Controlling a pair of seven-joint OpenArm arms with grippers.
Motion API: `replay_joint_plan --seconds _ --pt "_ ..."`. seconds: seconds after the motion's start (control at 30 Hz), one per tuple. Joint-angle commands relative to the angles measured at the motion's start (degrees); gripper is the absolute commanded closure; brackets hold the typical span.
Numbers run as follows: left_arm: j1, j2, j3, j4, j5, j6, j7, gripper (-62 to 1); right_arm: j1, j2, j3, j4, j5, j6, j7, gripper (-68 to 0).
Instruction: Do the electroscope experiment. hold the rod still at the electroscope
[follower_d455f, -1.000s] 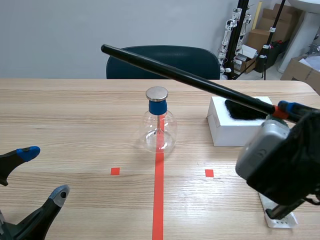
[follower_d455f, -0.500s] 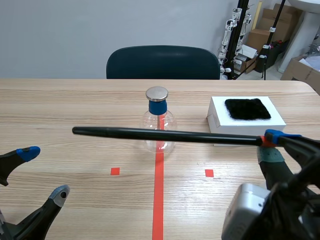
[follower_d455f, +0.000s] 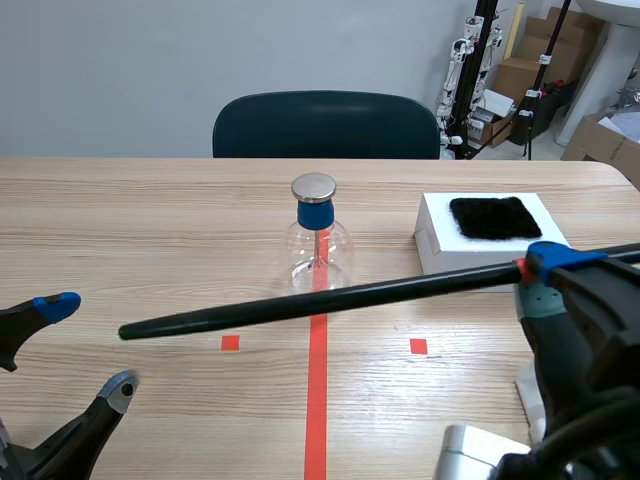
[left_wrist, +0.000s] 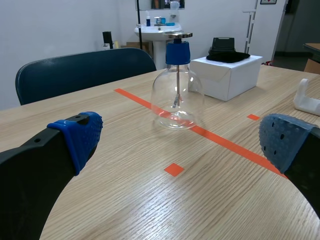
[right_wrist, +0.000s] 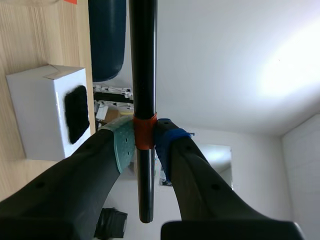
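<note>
Your right gripper (right_wrist: 144, 141) grasps the rod (follower_d455f: 320, 300); ahead of its fingers, the rod is not yet at the electroscope (follower_d455f: 318, 245) cap. Left gripper (left_wrist: 182, 140) released.

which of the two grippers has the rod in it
The right gripper: it is shut on the black rod, while the left gripper stands open with nothing between its fingers.

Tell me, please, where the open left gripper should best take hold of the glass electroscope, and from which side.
Probably the blue collar under the metal disc: it is narrow and straight-sided, while the glass bulb is wide, round and smooth. The electroscope stands upright, so the left gripper should come in level from its own side, clear of the rod crossing in front.
</note>
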Motion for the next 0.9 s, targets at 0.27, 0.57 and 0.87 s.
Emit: replay_joint_plan --seconds 0.27,0.57,0.87 --pt "0.0 -0.3 -0.2 0.4 -0.5 -0.1 -0.8 -62.3 -0.1 0.0 -0.8 5.2 -0.1 -0.9 -1.2 -2.4" --pt "0.0 -0.3 -0.2 0.4 -0.5 -0.1 -0.8 -62.3 -0.1 0.0 -0.8 5.2 -0.1 -0.9 -1.2 -2.4" --pt "0.0 -0.3 -0.2 0.4 -0.5 -0.1 -0.8 -62.3 -0.1 0.0 -0.8 5.2 -0.1 -0.9 -1.3 -2.4"
